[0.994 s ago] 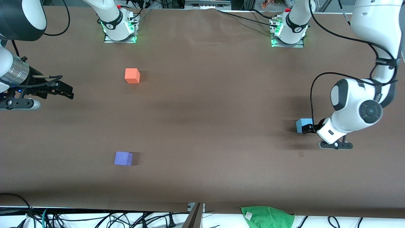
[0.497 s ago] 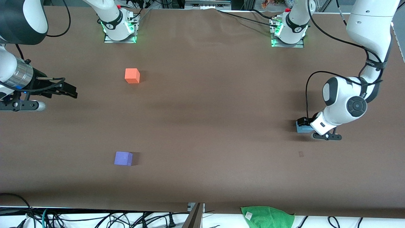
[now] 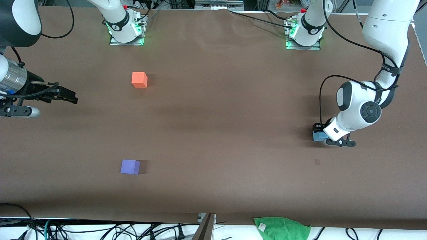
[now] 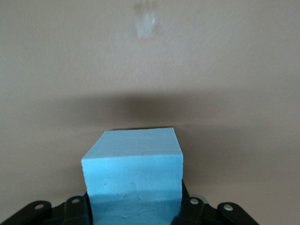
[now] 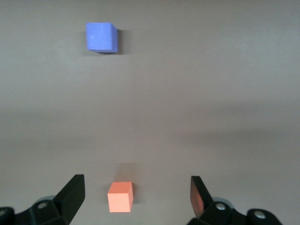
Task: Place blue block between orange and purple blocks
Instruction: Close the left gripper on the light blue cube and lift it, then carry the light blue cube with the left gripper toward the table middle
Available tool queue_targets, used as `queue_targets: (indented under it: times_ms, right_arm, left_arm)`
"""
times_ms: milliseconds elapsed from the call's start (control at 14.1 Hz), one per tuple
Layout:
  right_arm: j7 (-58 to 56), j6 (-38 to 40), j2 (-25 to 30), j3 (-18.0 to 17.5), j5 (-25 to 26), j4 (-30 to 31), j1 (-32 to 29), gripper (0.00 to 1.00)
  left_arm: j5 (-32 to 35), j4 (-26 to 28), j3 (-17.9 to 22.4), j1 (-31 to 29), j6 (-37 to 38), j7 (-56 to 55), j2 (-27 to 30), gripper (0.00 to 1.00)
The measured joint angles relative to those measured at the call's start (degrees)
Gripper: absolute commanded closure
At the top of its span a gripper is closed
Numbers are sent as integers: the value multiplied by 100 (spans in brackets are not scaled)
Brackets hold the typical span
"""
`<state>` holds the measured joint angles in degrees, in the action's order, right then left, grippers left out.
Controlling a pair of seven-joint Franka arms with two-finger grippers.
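Nearest my camera sits the purple block. At the left arm's end, my left gripper brackets the blue block on the table; a loose squeeze could drop it. Farther, the orange block. My right gripper waits, fingers spread, holding nothing, over the right arm's end.

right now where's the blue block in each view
Front view: the blue block sits at the left arm's end of the table, under the left gripper.
Left wrist view: low centre, between the fingers.
Right wrist view: not in it.
Shared landmark: the brown table.
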<state>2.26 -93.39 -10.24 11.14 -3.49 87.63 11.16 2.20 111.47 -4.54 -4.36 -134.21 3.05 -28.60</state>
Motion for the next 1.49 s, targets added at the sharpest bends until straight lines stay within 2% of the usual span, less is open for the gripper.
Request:
queue_targets:
  times_ms: [284, 426, 639, 781, 923, 1065, 1278, 1491]
  right_arm:
    - [-4, -66, -40, 7, 47, 0, -19, 1]
    - [-11, -74, -44, 7, 80, 0, -28, 1]
    - [-20, -87, -44, 7, 80, -1, -39, 1]
    - [-149, -89, -44, 3, 80, -1, -42, 1]
    - [-425, -62, -37, -37, 130, -8, -2, 1]
    - [-466, 4, -26, -75, 354, -25, 152, 1]
    - [-446, 49, -23, -81, 393, -41, 233, 1]
    - [-445, 148, -6, -1, 266, -41, 211, 1]
  left_arm:
    - [-7, -1132, -607, 16, 1690, -88, 473, 87]
    - [-9, -1640, -1024, 31, 2239, -357, 696, 87]
    - [-20, -1952, -1758, 128, 2502, -1241, 759, 86]
    - [-24, -1987, -2119, 609, 2496, -2107, 651, 87]
    - [-22, -2237, -2170, 1504, 2409, -2842, 275, 87]
    - [27, -2710, -2061, 2322, 2108, -3531, -343, 86]
    - [484, -3150, -1710, 3121, 1485, -4333, -1178, 85]
    - [709, -3218, -1347, 3711, 945, -4815, -1725, 83]
